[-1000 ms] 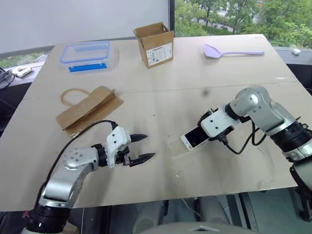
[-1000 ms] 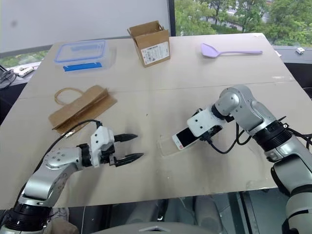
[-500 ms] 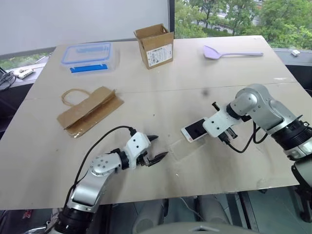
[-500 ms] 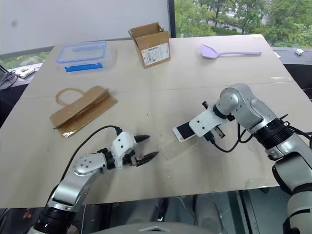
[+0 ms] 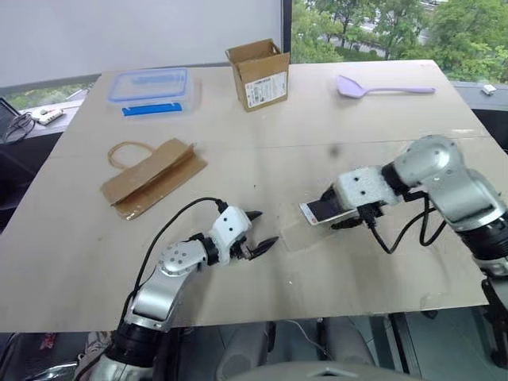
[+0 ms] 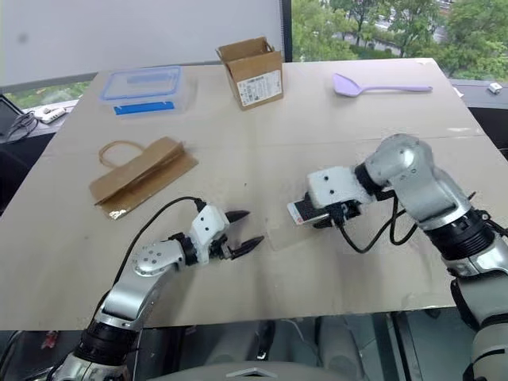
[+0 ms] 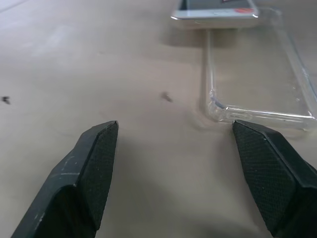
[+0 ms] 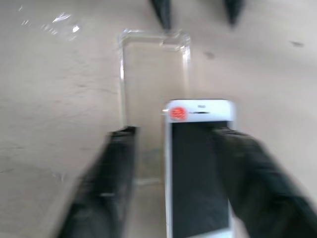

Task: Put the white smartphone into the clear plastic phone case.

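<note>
Near the worktop's front edge, your left gripper (image 5: 264, 228) is hovering with its 2 fingers spread, facing the clear plastic phone case (image 7: 257, 74) lying flat. Beyond, the right gripper (image 8: 173, 163) is straddling the white smartphone (image 5: 321, 210), grip uncertain.

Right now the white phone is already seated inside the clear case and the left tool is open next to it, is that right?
Not quite. The white phone is not in the clear case yet; it is raised at the right gripper, partly over the case, which is empty, as the left wrist view shows. The left tool is indeed open next to the case.
</note>
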